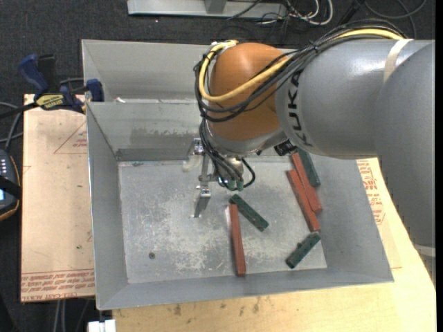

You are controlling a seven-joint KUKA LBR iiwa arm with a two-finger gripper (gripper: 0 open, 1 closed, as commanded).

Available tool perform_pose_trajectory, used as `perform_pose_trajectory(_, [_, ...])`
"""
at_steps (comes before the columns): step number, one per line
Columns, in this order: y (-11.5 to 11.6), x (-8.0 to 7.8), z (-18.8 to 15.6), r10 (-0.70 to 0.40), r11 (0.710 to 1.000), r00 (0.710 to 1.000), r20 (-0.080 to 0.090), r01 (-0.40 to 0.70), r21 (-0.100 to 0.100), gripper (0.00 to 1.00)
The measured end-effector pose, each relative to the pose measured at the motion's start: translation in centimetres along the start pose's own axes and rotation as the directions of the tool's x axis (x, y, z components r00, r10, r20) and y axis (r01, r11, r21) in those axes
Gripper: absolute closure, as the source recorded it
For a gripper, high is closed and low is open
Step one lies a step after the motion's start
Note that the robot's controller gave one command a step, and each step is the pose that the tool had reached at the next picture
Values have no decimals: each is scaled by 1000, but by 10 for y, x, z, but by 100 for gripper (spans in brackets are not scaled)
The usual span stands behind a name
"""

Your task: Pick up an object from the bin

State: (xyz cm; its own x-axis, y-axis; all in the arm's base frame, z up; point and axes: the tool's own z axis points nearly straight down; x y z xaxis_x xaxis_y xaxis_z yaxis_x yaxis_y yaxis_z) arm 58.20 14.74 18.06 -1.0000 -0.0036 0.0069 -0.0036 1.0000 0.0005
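My gripper (201,206) hangs low over the bin floor, left of centre, below the arm's orange cover. Just to its right lies a long red bar (237,242), running towards the front wall. A short dark green block (250,213) lies slanted across that bar's upper end. The gripper stands a little apart from both, over bare floor.
At the right side lie two long red bars (305,191) side by side, with a dark green block (309,169) at their far end. Another dark green block (303,250) lies near the front right corner. The arm reaches in from the right and hides the back right of the bin.
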Motion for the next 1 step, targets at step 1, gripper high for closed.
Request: perform_pose_trajectory(1, [-1,-2,-5,3,1000,1000,8,-3,-1,0])
